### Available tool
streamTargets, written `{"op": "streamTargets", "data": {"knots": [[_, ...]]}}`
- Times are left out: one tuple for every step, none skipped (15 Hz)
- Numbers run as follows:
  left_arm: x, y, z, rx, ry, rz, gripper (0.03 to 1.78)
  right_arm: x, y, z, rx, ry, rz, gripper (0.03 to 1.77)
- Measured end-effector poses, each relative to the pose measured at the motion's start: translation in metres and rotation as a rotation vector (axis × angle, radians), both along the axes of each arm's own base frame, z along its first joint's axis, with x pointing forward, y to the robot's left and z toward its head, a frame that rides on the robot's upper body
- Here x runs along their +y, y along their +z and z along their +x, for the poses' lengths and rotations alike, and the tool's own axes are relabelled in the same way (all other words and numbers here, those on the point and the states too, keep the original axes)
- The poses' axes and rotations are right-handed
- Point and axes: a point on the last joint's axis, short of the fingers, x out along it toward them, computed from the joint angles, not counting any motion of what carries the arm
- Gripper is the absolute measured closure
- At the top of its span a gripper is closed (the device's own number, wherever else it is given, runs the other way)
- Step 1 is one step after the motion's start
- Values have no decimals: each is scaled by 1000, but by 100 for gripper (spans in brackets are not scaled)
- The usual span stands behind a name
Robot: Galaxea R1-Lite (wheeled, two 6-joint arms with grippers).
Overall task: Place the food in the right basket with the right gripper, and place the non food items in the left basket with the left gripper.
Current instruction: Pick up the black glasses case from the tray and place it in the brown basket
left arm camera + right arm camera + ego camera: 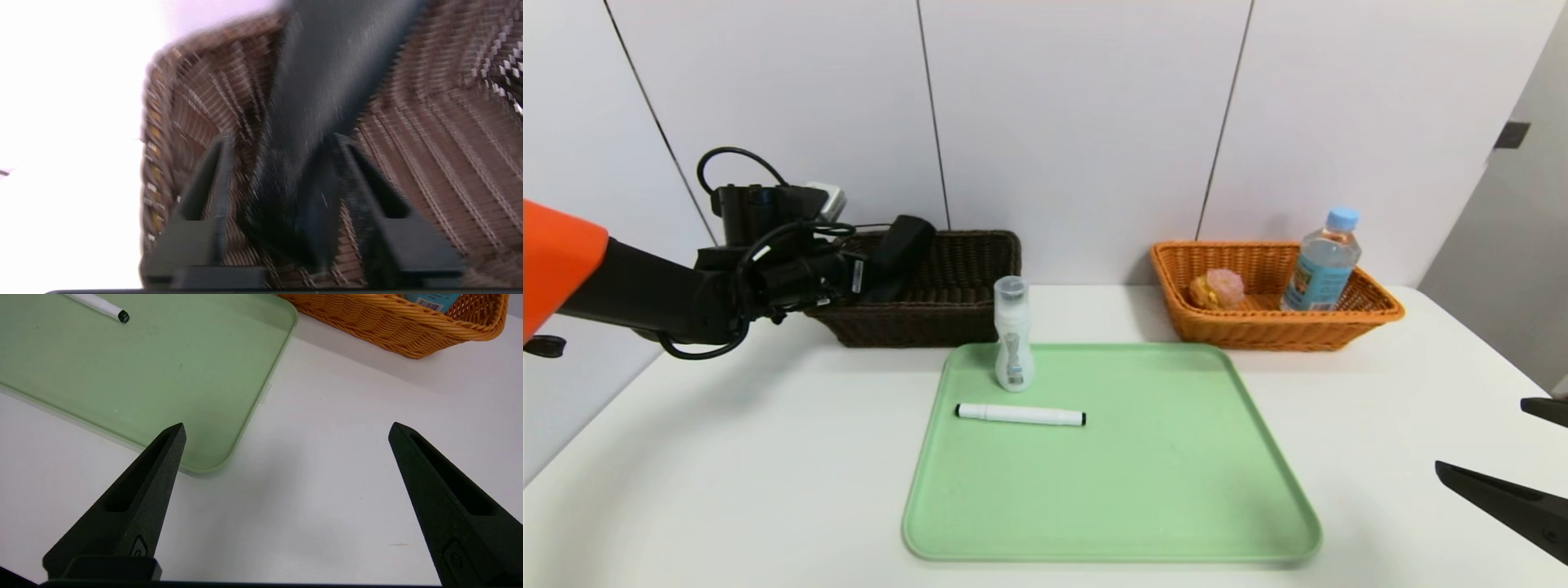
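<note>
Your left gripper [282,141] sits over the dark brown wicker basket [947,278] at the desk's [727,457] far left. Its fingers [212,183] stand partly apart around a long black object [322,81]; blur hides what it is and whether both fingers touch it. Its long axis runs away from the gripper into the basket. Your right gripper [286,428], cut off in the head view, hangs wide open and empty over the desk beside the light green plastic tray [1176,490].
</note>
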Motion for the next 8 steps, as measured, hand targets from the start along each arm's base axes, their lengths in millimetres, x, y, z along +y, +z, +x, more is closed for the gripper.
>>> {"op": "streamTargets", "data": {"knots": [[0, 2, 0, -18, 0, -1, 78, 0, 0, 0, 0, 0, 0, 9], [1, 3, 0, -30, 1, -2, 70, 0, 0, 0, -1, -1, 0, 9], [2, 5, -1, -37, 3, -2, 62, 0, 0, 0, -2, -1, 0, 9], [4, 9, -2, -48, 5, -3, 56, 0, 0, -1, -3, -1, 0, 9], [5, 17, -2, -70, 1, -6, 51, 0, 0, -1, -4, -2, 0, 9], [6, 27, -3, -98, -12, -12, 45, 0, 0, -1, -4, -3, 0, 9], [6, 40, -5, -133, -32, -18, 42, -1, 0, -2, -6, -2, 1, 9], [5, 54, -9, -169, -52, -23, 38, -1, 0, -3, -9, -2, 1, 9]]}}
